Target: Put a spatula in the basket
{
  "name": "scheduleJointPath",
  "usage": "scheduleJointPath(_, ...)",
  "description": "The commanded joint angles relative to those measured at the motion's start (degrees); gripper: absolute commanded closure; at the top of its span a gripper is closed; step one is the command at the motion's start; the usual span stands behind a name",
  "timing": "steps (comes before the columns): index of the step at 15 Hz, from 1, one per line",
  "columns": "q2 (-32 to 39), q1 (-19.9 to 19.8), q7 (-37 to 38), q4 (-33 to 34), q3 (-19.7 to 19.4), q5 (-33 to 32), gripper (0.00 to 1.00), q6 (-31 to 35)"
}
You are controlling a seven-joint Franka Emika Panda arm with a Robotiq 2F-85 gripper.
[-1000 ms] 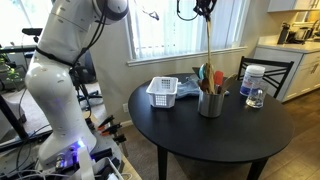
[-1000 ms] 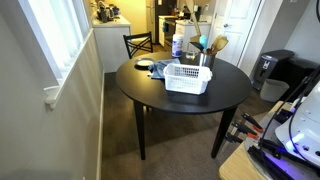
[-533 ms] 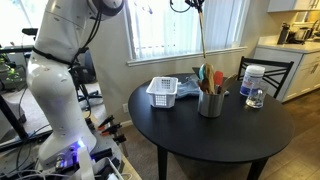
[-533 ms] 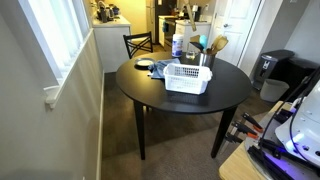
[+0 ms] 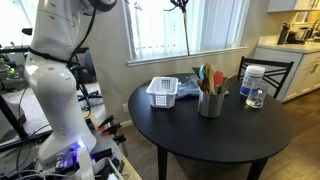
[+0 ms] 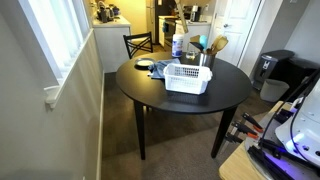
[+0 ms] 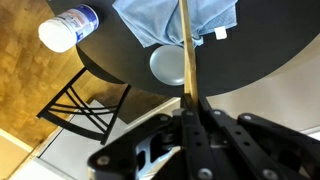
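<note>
My gripper (image 7: 189, 106) is shut on the thin light-tan wooden handle of the spatula (image 7: 186, 45). In an exterior view the gripper (image 5: 181, 4) is at the top edge, high above the table, and the spatula (image 5: 187, 32) hangs down from it, clear of everything. The white slotted basket (image 5: 163, 92) stands on the round black table (image 5: 215, 135), below and to the left of the spatula's lower end. The basket also shows in an exterior view (image 6: 187, 77). The spatula's head is not clearly visible.
A grey metal utensil holder (image 5: 210, 104) with several utensils stands next to the basket. A blue cloth (image 5: 190, 88) lies behind them; a white jar (image 5: 252, 79) and a glass (image 5: 255, 98) stand further along. A chair (image 5: 280, 70) is beyond the table.
My gripper has carried the spatula sideways, away from above the utensil holder and toward the basket's side. Nothing on the table has moved.
</note>
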Motion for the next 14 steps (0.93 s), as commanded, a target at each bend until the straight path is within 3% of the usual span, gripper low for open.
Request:
scheduleJointPath(1, -4.1, -1.1, -1.6, -10.9, 0.5, 1.5, 0.95, 1.8)
scheduleJointPath(9, -7.2, -0.3, 2.6, -29.9, 1.2, 4.4, 0.95, 7.2)
scheduleJointPath(13, -11.0, 2.5, 4.6, -40.9, 3.2, 5.8, 0.95, 11.7)
scheduleJointPath(14, -12.0, 1.2, 5.9, -43.4, 6.1, 4.6, 0.95, 12.4)
